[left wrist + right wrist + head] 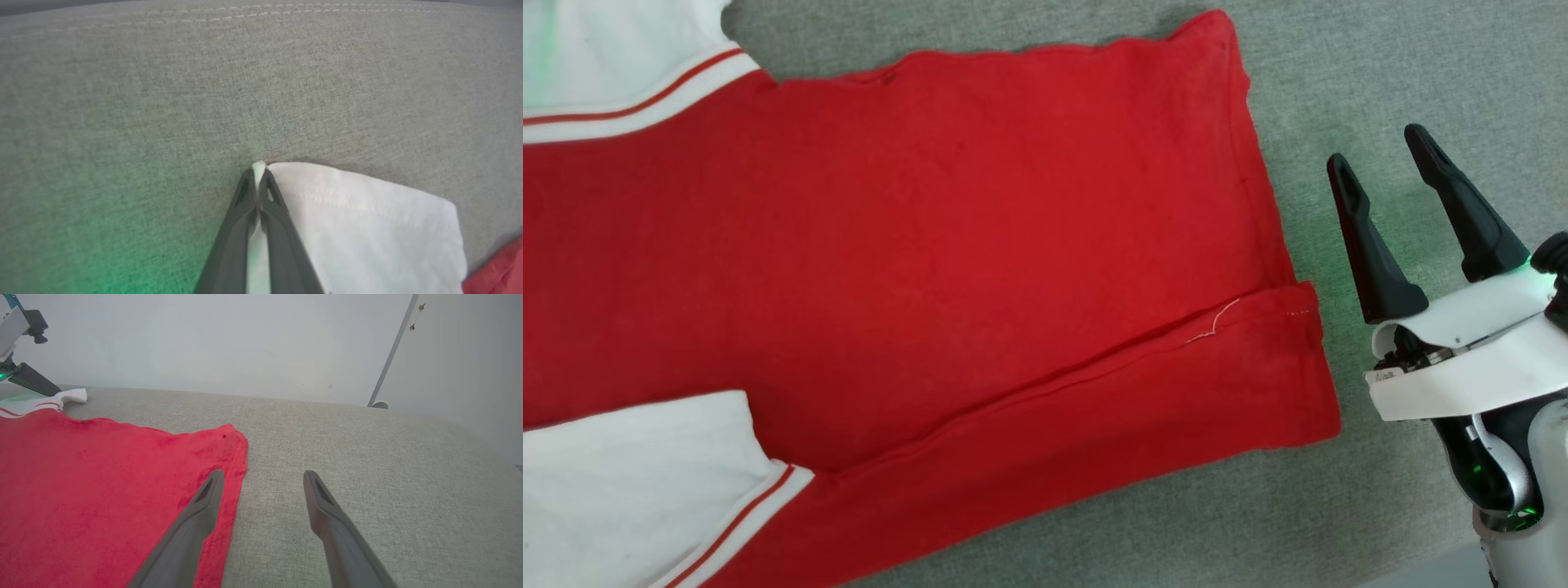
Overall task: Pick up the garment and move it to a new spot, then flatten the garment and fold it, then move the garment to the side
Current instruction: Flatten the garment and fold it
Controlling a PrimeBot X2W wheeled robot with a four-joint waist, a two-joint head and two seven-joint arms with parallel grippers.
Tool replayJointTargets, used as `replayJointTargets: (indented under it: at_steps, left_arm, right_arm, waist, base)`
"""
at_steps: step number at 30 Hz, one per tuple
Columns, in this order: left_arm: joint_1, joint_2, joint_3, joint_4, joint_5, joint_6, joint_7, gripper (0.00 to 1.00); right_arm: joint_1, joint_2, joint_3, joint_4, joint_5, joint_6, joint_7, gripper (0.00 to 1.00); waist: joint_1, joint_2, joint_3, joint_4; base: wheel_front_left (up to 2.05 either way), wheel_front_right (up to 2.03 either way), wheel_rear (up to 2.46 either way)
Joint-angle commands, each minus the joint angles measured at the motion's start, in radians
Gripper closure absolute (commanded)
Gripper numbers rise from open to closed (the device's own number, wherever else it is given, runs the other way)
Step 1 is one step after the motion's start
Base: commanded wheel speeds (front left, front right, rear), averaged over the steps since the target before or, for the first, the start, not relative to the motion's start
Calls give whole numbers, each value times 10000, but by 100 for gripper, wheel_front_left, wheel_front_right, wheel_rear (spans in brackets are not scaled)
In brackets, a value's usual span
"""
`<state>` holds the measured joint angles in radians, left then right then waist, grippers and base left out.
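Pinches the corner of a white sleeve with the left gripper, fingers pressed together and only a sliver of white cloth between the tips. Reads as a hold for drawing that sleeve out flat or swinging it inward over the body.

Holds the right gripper spread wide and empty, hovering just beside the hem, mostly over bare grey upholstery. Overlaps the red hem edge with one finger in the right wrist view; cannot tell whether touching. Probably waits there to pin or take a hem corner once the sleeve is dealt with.

Finds the garment spread flat on the upholstery, plain red side up with no lettering showing. Points the hem toward the right gripper and the striped white sleeves toward the left one. Shows a narrow side fold already turned over along the nearer long edge, with a loose white thread on it. Leaves bare upholstery beyond the hem and out to the stitched far edge.

Suggests flattening is about done and folding is under way, with the move to the side not yet made.
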<state>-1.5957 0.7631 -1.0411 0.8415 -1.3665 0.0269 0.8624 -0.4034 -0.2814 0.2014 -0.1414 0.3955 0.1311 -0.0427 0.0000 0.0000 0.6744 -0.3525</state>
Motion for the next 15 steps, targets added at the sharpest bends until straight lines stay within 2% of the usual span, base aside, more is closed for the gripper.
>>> replayJointTargets:
  at_steps: [1,6,12,15]
  left_arm:
    - [1543,-502,-695,-62,-26,9,730,100]
    - [1452,-467,-714,-340,110,66,556,100]
    - [1309,-560,-617,-517,170,138,258,100]
    - [1187,-703,-582,-540,195,77,143,100]
  right_arm:
    - [-198,-55,22,-127,175,-7,214,0]
    - [-560,-226,326,-340,712,-7,1194,0]
    - [-2045,-483,523,20,1294,-8,4059,0]
    - [-3033,-365,647,605,1614,-7,5488,0]
  waist:
    - [0,0,9,37]
    - [0,0,-40,128]
    - [0,0,-113,319]
    - [0,0,-78,467]
  base:
    - [0,0,0]
    - [0,0,0]
    - [0,0,0]
    - [0,0,0]
